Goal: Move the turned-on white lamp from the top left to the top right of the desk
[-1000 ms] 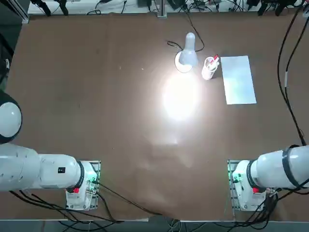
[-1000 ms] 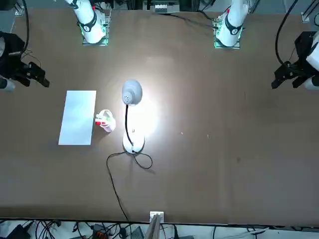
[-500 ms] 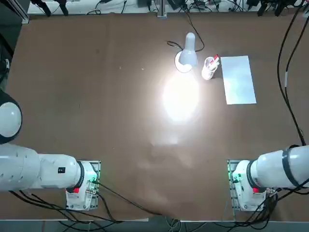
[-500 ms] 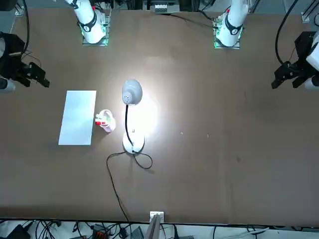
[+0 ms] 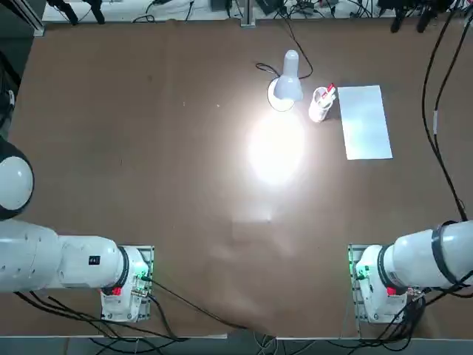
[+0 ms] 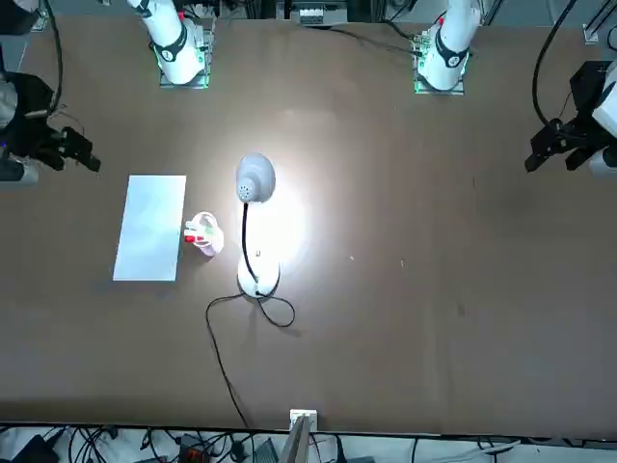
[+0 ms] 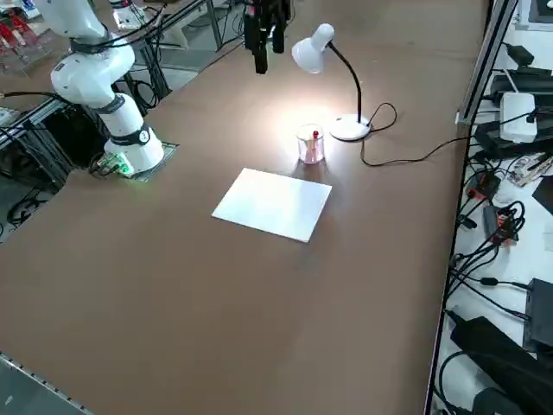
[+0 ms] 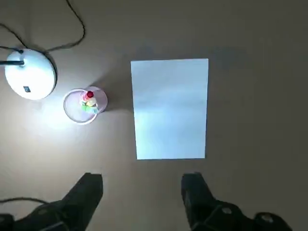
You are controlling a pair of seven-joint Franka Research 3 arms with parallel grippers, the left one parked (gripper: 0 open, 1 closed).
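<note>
The lit lamp (image 5: 284,85) stands on the desk (image 5: 148,148) beside a pen cup (image 5: 320,103) and paper sheet (image 5: 363,122); the right claw (image 8: 143,185) hovers above the sheet, fingers spread, empty

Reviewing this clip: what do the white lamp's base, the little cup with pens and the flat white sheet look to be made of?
The small white desk lamp has a round disc base with a smooth, faintly glossy look, probably plastic. The small clear cup shows its red-and-yellow pens through the wall, so clear plastic or glass. The flat white rectangular sheet lies thin and matte, likely paper. The right gripper hovers above, jaws open.
</note>
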